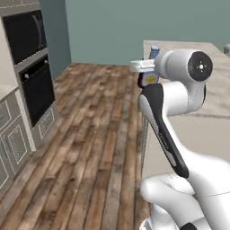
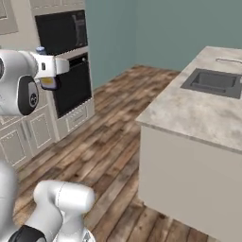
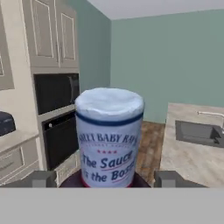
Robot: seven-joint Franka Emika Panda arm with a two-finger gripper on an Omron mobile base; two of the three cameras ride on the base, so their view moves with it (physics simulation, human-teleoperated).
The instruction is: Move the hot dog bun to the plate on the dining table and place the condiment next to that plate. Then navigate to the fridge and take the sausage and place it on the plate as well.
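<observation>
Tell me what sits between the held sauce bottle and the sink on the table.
Nothing sits between them. In the right base view, the sauce bottle hangs over wood floor; beyond that, bare marbled table runs to the sink.

Built-in black ovens [image 1: 30,67], stacked one above the other, sit in beige panelled cabinets [image 2: 23,137] along one wall. A wood-plank floor [image 1: 90,148] runs to a teal wall [image 3: 170,61]. A dark object [image 3: 6,122], unidentifiable, rests on the counter [image 3: 15,139] beside the ovens.
</observation>
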